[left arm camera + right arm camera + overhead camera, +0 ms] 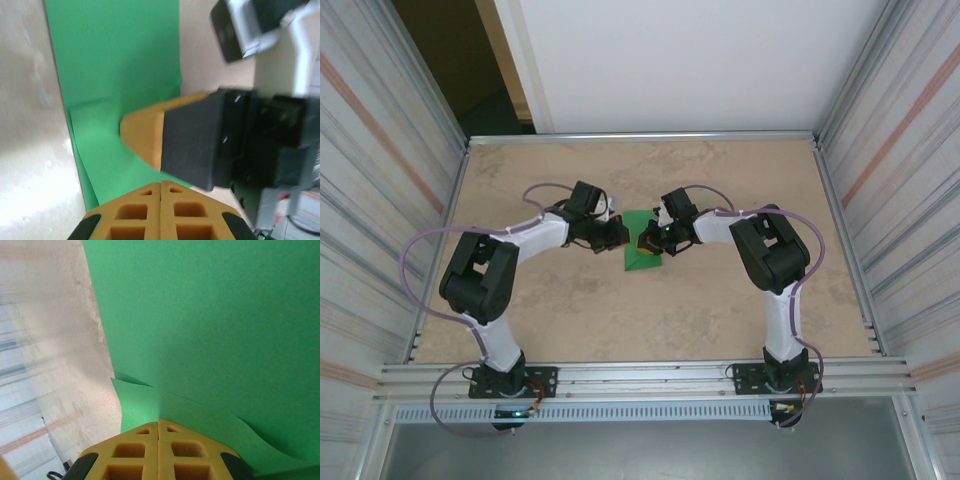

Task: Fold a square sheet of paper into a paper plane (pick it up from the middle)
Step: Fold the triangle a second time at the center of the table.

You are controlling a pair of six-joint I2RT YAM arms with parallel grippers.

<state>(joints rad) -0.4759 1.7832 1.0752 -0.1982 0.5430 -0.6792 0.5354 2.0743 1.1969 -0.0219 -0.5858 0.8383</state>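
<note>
My closed left claw (160,186) and closed right claw (159,423) meet over the creased bright green paper sheet (640,261), with the right claw nearer its middle.

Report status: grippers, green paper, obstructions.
Left gripper shut, right gripper shut, both tips at the thin bright green paper sheet. Sheet partly folded on table. Nothing obstructing.

The left arm (485,280) rises from its base, elbow bent outward, forearm reaching inward and forward. The right arm (775,250) mirrors this pose, elbow out and forearm angled inward. The left gripper (161,185) points down, its two yellow fingers pressed flat together with no gap. The right gripper (159,422) is likewise closed, finger against finger. The two grippers face each other midway between the arms, tips near but apart, with the right gripper's yellow tip slightly nearer the bases than the left's.
</note>
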